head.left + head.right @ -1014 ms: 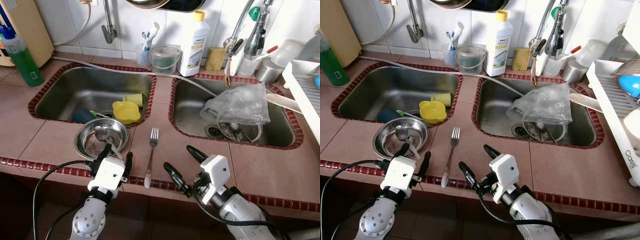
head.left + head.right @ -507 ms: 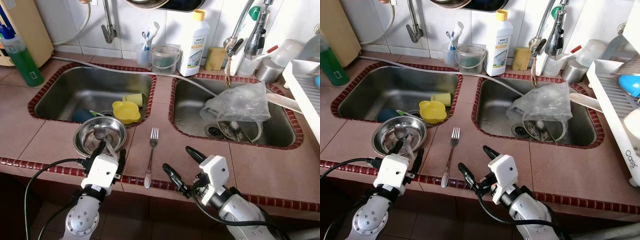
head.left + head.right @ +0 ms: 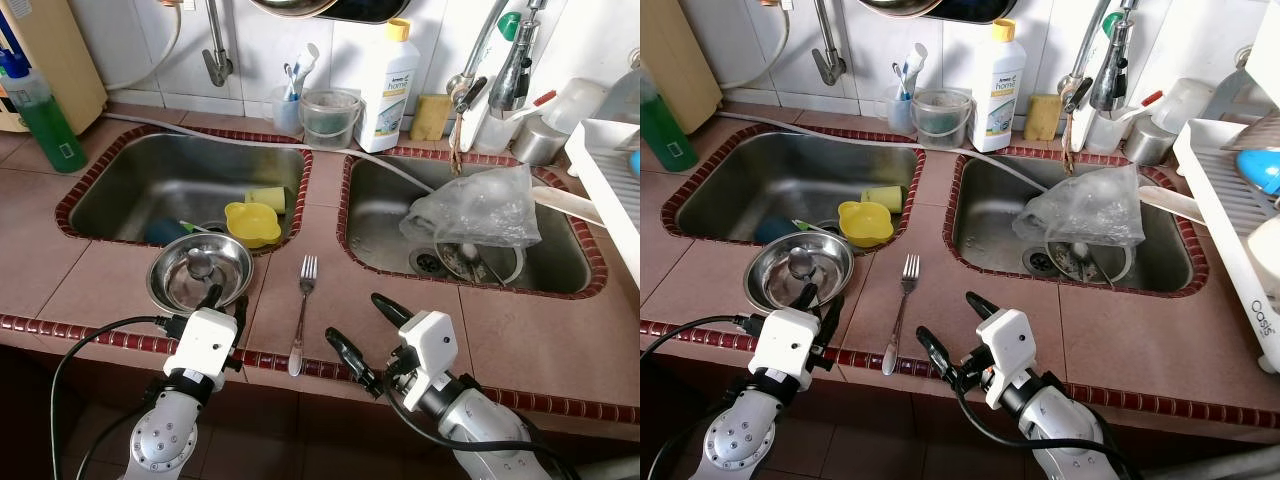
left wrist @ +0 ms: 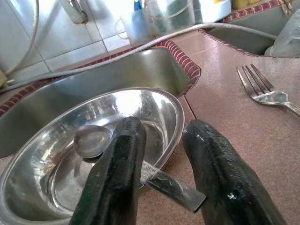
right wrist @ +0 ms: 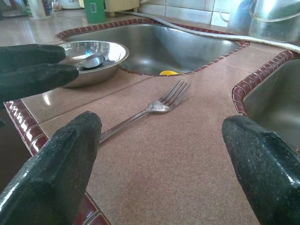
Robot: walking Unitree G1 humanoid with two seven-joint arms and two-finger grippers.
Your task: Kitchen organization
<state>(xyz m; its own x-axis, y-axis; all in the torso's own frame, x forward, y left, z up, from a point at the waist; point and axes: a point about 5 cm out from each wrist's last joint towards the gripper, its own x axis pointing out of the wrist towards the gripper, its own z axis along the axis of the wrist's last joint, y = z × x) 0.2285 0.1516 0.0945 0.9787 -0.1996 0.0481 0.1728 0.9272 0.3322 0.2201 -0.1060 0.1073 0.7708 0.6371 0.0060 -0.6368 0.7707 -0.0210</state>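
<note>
left pincer [image 4: 161,154] slightly apart astride spoon [image 4: 93,140] handle at steel bowl [image 3: 165,285] rim

Two silver arms, white wrist housings
Left gripper [image 3: 222,306] and right gripper [image 3: 360,330] have black fingers; black cables trail.
</note>
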